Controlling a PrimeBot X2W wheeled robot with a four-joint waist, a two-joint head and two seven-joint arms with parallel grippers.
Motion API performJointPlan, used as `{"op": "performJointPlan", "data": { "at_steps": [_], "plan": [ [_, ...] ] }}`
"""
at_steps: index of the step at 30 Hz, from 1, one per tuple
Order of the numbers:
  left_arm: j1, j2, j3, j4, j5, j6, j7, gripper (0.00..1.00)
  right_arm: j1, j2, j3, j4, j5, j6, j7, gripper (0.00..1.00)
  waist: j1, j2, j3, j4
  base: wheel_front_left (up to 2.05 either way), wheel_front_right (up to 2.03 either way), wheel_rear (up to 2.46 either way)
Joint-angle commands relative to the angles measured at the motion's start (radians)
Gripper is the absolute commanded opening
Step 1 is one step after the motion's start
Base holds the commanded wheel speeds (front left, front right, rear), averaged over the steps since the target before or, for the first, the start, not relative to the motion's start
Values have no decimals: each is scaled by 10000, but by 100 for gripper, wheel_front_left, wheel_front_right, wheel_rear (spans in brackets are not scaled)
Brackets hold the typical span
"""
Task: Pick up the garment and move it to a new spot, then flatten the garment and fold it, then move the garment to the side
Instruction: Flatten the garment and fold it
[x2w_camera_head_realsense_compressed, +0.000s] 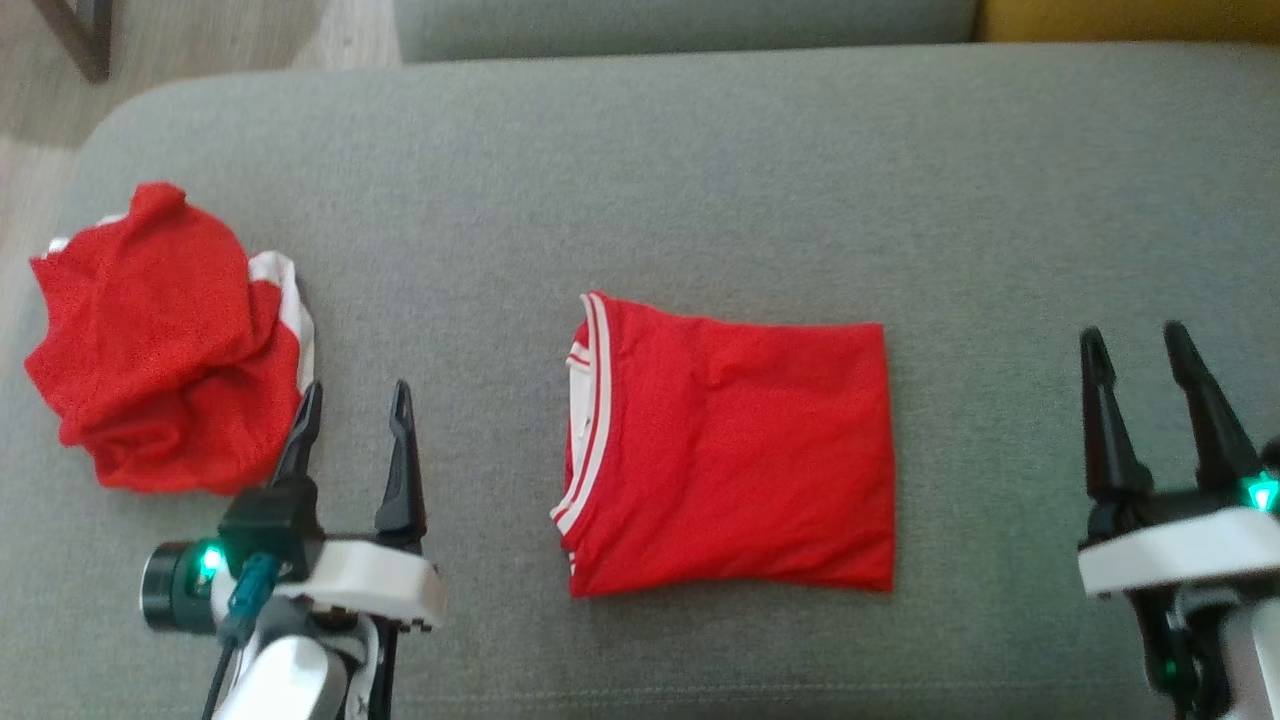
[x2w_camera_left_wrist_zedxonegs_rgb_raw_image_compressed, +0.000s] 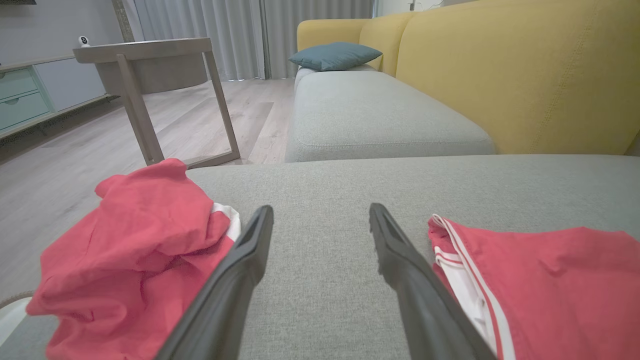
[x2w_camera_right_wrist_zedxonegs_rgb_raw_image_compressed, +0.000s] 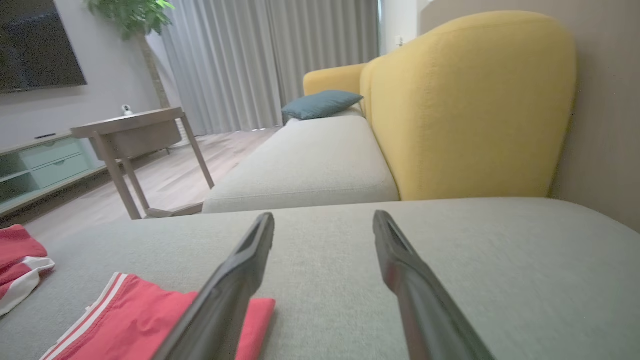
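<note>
At lower left of the head view, left gripper (x2w_camera_head_realsense_compressed: 357, 392) has fingers spread wide with nothing between them, over the grey sofa cushion (x2w_camera_head_realsense_compressed: 700, 180); at lower right, right gripper (x2w_camera_head_realsense_compressed: 1133, 335) also spread and empty, apart from any cloth; folded red garment (x2w_camera_head_realsense_compressed: 730, 460) lies flat between the two grippers, white-striped collar toward the left one; crumpled red garment (x2w_camera_head_realsense_compressed: 165, 340) heaped just beside the left fingers, near the cushion's left edge.
</note>
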Motion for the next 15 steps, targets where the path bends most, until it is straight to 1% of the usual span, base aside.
{"op": "performJointPlan", "data": {
  "at_steps": [1, 7, 15],
  "plan": [
    [-182, 268, 426, -295, 61, -14, -121, 100, 92, 12, 22, -551, -150, 65, 153, 100, 0, -1, -235, -137, 0, 0, 0],
    [237, 479, 425, -286, -34, -26, -42, 100, 1004, 442, -118, -1401, -544, 65, 874, 100, 0, -1, -798, -324, 0, 0, 0],
    [841, 699, 390, -401, -185, 18, 173, 100, 1796, 787, -126, -1924, -721, 65, 1481, 100, 0, -1, -1384, -457, 0, 0, 0]
  ]
}}
